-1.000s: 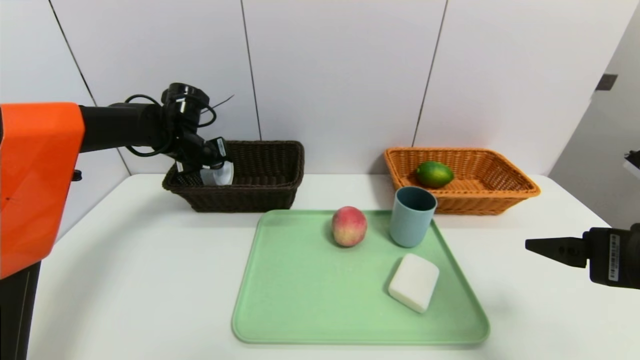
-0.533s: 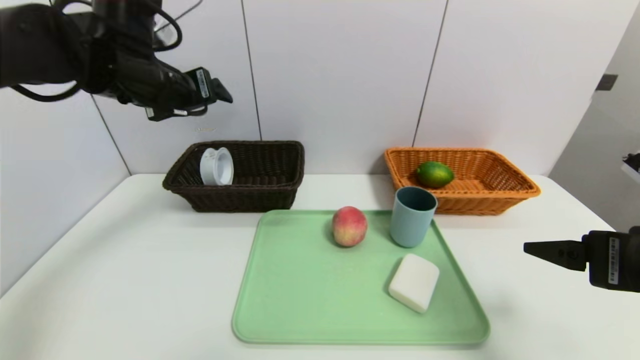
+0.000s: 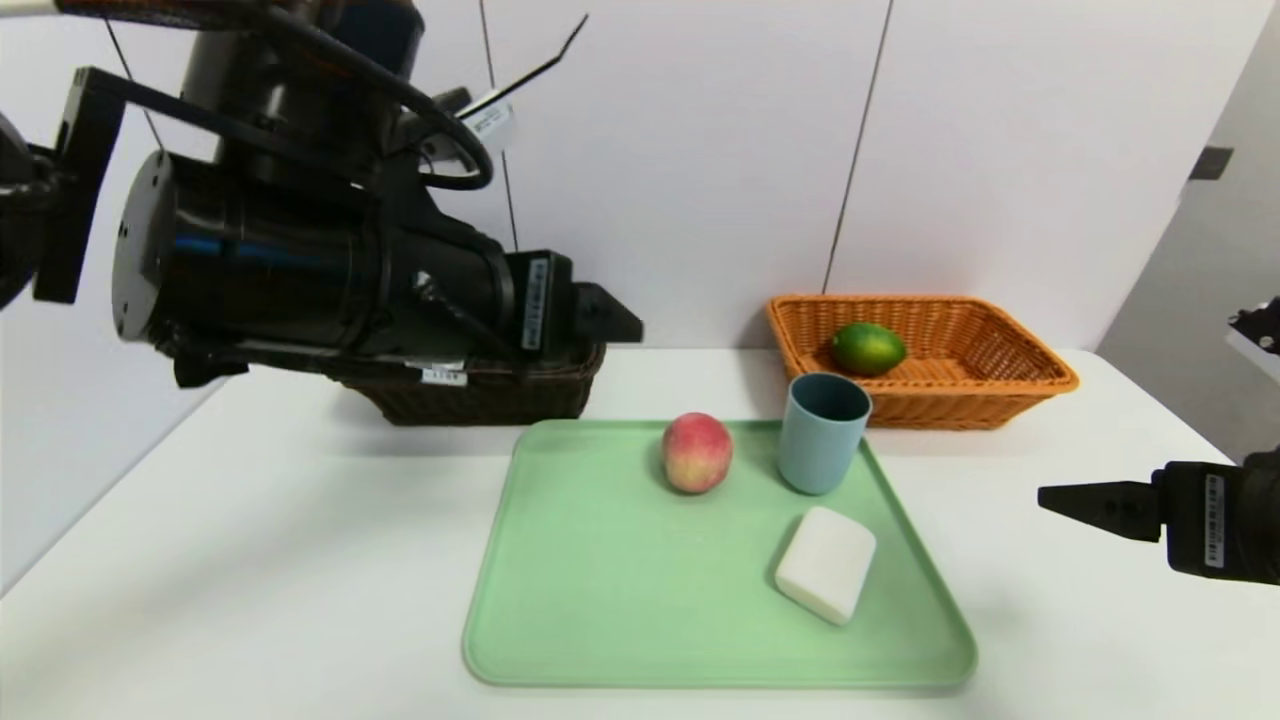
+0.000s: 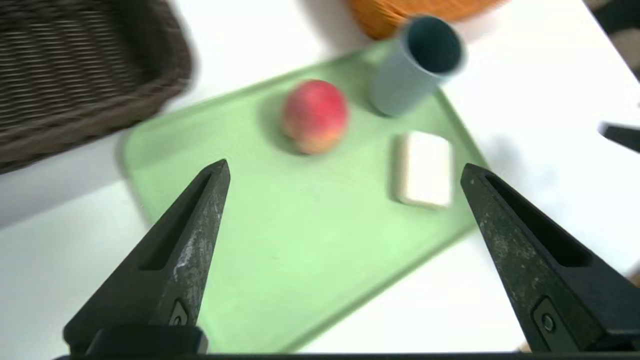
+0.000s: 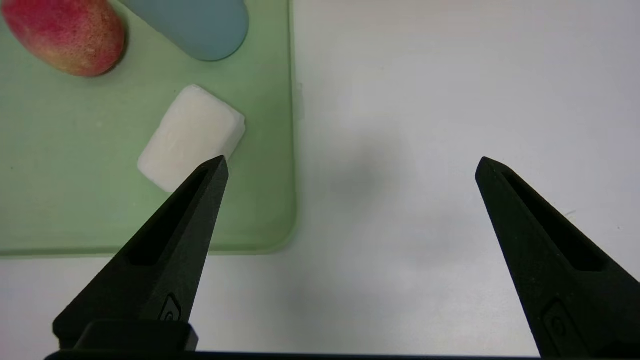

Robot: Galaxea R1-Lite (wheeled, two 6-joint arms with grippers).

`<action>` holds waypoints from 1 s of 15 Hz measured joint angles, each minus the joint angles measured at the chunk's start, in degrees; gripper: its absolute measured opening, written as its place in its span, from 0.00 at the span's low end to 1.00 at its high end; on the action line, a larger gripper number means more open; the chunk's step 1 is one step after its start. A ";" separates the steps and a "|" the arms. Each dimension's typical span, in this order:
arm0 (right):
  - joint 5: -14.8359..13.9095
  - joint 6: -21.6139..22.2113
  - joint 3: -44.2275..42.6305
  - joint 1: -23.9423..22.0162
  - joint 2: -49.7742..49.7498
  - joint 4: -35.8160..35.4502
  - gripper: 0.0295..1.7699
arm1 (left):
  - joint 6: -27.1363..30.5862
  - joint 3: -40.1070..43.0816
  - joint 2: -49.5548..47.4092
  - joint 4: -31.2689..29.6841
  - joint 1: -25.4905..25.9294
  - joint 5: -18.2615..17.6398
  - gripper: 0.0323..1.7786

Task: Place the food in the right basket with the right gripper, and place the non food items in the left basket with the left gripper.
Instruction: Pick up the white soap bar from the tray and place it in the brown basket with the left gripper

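A pink-red peach, a blue-grey cup and a white block sit on a green tray. A green citrus fruit lies in the orange right basket. My left arm hides most of the dark left basket. The left gripper hovers open and empty, high over the tray's near-left part. Right of the tray, my right gripper is open and empty above bare table.
The white table ends at a panelled wall behind the baskets. My left arm's bulk fills the upper left of the head view.
The left gripper let go of a white spool in the dark basket, rose, and swung toward the tray, opening wider. The right arm barely moved.
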 joint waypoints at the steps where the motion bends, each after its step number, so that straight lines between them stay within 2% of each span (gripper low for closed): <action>1: 0.22 0.44 0.05 0.02 0.06 0.00 0.97 | 0.17 0.66 -0.20 -0.52 -2.66 -0.04 0.92; 4: 0.44 1.41 0.11 0.04 0.59 0.00 0.97 | 1.39 0.77 1.46 -0.94 -10.29 -0.43 0.94; 6: 0.56 1.44 -0.04 0.09 1.08 -0.22 0.97 | 3.80 0.07 3.94 -1.91 -12.78 -1.16 0.94; 9: 0.67 1.63 0.11 0.11 2.05 -5.38 0.97 | 7.50 -1.72 8.68 -6.86 -14.59 -2.12 0.94; 12: 0.74 1.77 0.66 0.12 3.28 -7.91 0.97 | 7.45 -5.80 13.59 -3.82 -14.97 -2.12 0.95; 15: 0.72 2.62 0.66 0.15 4.63 -8.07 0.97 | 7.30 -13.81 18.03 4.85 -15.06 -2.29 0.95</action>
